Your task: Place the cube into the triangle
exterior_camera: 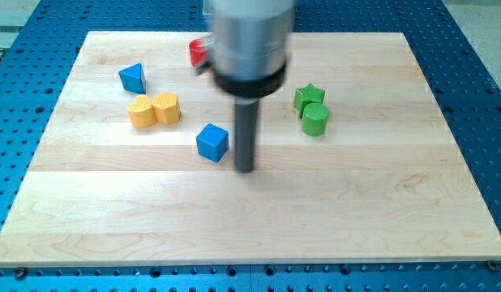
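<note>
Our biggest worry is direction. The blue cube [211, 142] sits just beside my tip [246, 169], at about ten o'clock from it, with a thin strip of board showing between the two. The blue triangle [132, 78] lies well apart from the cube, at roughly ten o'clock from it, near the board's upper left. So we stand on the right side of the cube for a push (a fair starting place, we judge), but slightly low of the line we want.

If we strike the cube off its centre, it may spin and slide past the tip instead of travelling straight. The two yellow blocks [154, 109], touching one another, lie in the path from cube to triangle; a straight push could drive the cube into them and scatter all three. Too strong a final shove could also knock the triangle away, not meet it.

As for a pincer, we carry none: the arm ends in a plain dark rod, so nothing opens, closes or holds. At present the tip appears to touch no block. The green blocks [311, 109] at two o'clock and the red block [197, 52], half hidden behind the arm, seem out of harm's way.
</note>
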Action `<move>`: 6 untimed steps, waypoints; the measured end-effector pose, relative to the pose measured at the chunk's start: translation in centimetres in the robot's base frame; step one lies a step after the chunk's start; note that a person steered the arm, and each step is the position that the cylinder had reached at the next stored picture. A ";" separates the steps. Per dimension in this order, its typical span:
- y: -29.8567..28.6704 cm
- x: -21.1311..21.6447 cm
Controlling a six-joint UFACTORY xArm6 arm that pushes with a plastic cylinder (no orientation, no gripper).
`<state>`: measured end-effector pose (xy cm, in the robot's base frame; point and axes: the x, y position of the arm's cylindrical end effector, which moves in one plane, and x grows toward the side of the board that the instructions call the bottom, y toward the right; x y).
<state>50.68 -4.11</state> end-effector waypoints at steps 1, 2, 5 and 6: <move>-0.6 -0.5; -0.4 -4.4; 0.0 -14.2; -2.9 -14.9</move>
